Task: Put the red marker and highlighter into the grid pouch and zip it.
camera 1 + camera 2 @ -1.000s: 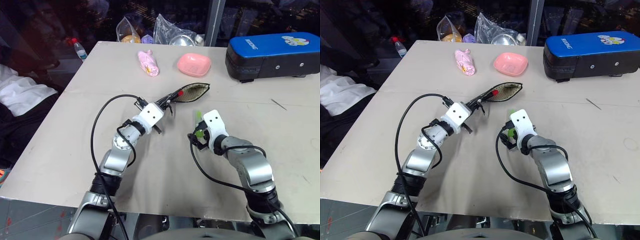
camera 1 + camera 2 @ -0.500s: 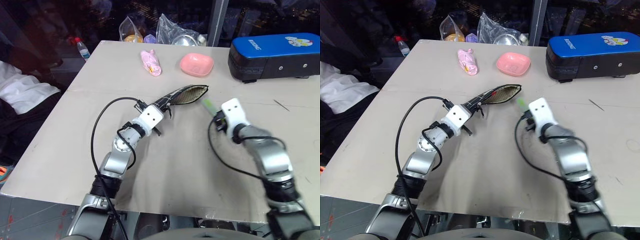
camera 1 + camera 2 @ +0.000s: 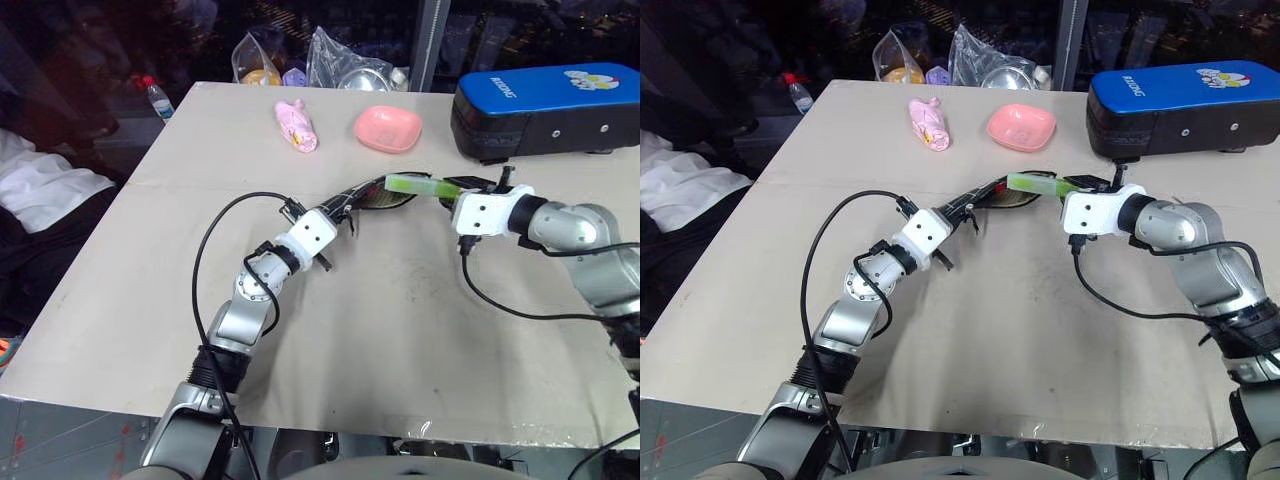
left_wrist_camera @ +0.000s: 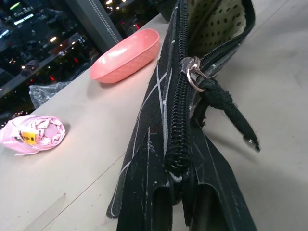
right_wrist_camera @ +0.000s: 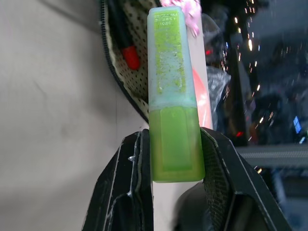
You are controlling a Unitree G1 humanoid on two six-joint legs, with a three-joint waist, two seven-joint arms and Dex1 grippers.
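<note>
1. The right gripper (image 5: pixel 175 159) pinches the highlighter (image 5: pixel 172 86) by its darker green end; the rest juts forward past the fingertips, over the open mouth of the grid pouch (image 3: pixel 375 193).
2. The left gripper (image 4: pixel 175 202), fingers pressed together, clamps the pouch's zipper end, mid-table.
3. The red marker (image 5: pixel 124 41) lies inside the pouch.

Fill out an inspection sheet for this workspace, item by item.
Surface: beige table, scuffed.
Job's things: grid pouch unzipped, mouth open; red marker inside it; highlighter held at the mouth.
Clutter: pink dish, pink wrapped packet, blue hard case, plastic bags, bottle.
Grippers: left gripper shut on the pouch's closed end; right gripper shut on the highlighter.
Cables: black cables loop off both wrists.
Surroundings: dark; white cloth beside the table.
</note>
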